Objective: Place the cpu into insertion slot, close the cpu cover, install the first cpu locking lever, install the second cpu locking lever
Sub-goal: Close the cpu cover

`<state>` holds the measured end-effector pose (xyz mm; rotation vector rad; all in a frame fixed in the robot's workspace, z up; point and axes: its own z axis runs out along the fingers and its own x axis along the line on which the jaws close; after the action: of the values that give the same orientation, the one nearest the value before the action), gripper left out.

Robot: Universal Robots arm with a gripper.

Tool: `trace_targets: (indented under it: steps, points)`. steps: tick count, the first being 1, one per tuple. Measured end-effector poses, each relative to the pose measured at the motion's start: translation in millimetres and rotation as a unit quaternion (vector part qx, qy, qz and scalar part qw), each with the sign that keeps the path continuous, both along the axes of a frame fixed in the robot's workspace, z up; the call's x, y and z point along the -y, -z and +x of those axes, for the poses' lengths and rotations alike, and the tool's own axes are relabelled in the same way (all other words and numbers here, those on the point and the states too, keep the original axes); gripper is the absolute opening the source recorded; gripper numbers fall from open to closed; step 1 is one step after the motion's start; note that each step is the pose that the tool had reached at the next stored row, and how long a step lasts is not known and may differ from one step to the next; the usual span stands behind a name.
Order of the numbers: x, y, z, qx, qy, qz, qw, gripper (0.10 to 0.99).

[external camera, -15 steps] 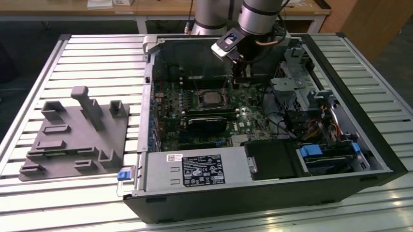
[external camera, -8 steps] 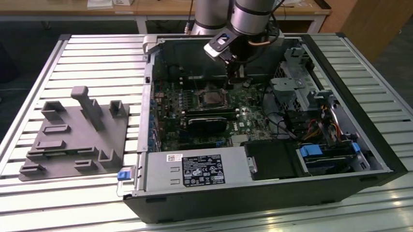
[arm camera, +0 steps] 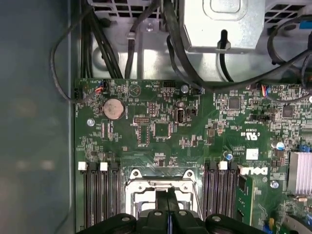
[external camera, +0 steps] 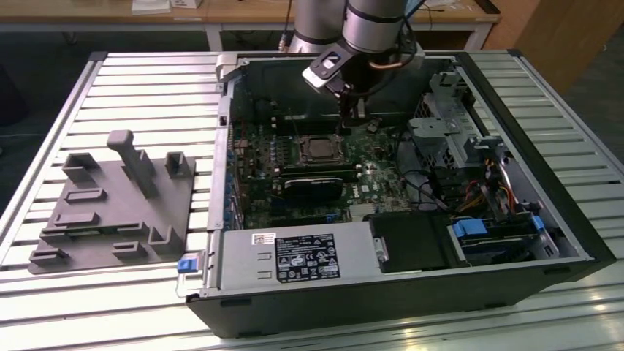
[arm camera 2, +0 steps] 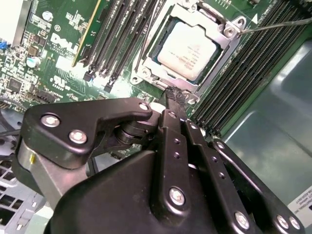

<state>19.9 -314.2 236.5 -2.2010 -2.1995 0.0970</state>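
Looking at the exterior view first, I see my pincer [external camera: 343, 126] inside the open computer case [external camera: 410, 300] on the bench [external camera: 146, 80], with its tips just beside the insertion slot [external camera: 317, 148]. In the second wrist view my fingers are pressed together with nothing visibly between them, and their tips touch the rim of the insertion slot. The cpu [arm camera 2: 187, 46] lies flat inside that slot, and the cpu cover [arm camera 2: 214, 19] appears to be lowered around it. A thin locking lever [arm camera 2: 273, 27] stands free on the far side of the slot from my tips. I judge the main risk to be my narrow tips skidding off the rim. They could then scrape the green board [arm camera 2: 63, 63] beside the slot or knock the memory slots [arm camera 2: 234, 83] that flank it. Pressing unevenly could also tilt the cover and load the cpu on one corner. In the first wrist view my pincer [arm camera: 168, 197] overlaps the near edge of the insertion slot [arm camera: 163, 187], which hides the point of contact. A lever that misses its catch could therefore spring back without my noticing.
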Motion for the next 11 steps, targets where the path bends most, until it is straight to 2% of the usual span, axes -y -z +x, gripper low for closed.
trace_targets:
  steps: [2,3,4,6,11]
  points:
    - [0.0,0.5,-4.2,0.0132,0.000,0.0000,0.9999,0.106]
    - [0.0,0.8,-6.3,0.0188,0.000,0.0001,0.9998,0.106]
    - [-0.1,1.3,-9.1,0.0230,0.000,0.0002,0.9997,0.106]
    - [0.0,2.0,-16.0,0.0262,0.000,0.0001,0.9997,0.106]
    - [0.5,4.5,-31.7,0.0307,0.000,0.0000,0.9995,0.106]
